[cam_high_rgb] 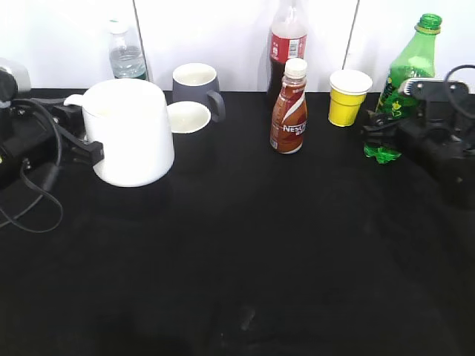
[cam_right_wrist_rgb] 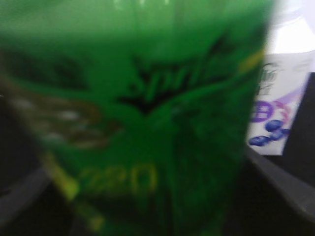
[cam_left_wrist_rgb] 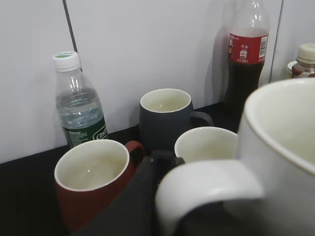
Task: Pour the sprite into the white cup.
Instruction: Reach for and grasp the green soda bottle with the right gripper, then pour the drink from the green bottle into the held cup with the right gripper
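Note:
The white cup (cam_high_rgb: 130, 133) is held up over the left of the black table, handle towards my left arm. My left gripper (cam_high_rgb: 90, 150) is shut on its handle. In the left wrist view the handle (cam_left_wrist_rgb: 206, 187) lies against a dark finger (cam_left_wrist_rgb: 147, 191). The sprite (cam_high_rgb: 407, 70), a tall green bottle with a green cap, stands at the far right, leaning slightly. My right gripper (cam_high_rgb: 382, 127) is open around its lower body. The blurred green label (cam_right_wrist_rgb: 147, 118) fills the right wrist view, and the fingertips are hidden there.
Along the back wall stand a small water bottle (cam_high_rgb: 126, 55), a dark grey mug (cam_high_rgb: 197, 85), a white-lined cup (cam_high_rgb: 188, 116), a cola bottle (cam_high_rgb: 288, 37), a brown Nescafe bottle (cam_high_rgb: 289, 107) and a yellow paper cup (cam_high_rgb: 349, 96). A red mug (cam_left_wrist_rgb: 93, 182) sits by the left gripper.

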`<state>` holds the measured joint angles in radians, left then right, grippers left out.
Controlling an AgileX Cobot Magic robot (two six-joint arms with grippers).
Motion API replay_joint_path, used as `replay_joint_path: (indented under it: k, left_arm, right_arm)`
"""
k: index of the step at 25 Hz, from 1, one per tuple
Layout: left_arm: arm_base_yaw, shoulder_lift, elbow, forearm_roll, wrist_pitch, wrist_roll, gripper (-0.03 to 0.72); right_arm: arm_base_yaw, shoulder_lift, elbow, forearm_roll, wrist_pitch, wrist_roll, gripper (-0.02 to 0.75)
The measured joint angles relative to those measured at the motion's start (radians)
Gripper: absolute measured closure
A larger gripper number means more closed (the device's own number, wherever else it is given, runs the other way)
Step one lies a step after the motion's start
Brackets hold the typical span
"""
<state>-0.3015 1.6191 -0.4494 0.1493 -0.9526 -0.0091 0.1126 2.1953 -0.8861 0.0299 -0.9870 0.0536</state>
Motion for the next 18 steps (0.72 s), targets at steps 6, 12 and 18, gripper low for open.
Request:
replay_joint_path:
  k: [6,12,18]
  left_arm:
    - [0.000,0.000,0.000,0.001,0.000,0.000,0.633]
    - [0.000,0.000,0.000,0.017,0.000,0.000,0.633]
    - [-0.001,0.000,0.000,0.077,-0.004,-0.053,0.634]
  right_arm:
    - [0.000,0.066,-0.046,-0.044,-0.055,-0.029,0.311]
    - [0.000,-0.131,0.109,-0.155,-0.130,-0.059,0.318]
    - [0.191,-0.403,0.134,-0.315,0.077,-0.025,0.319]
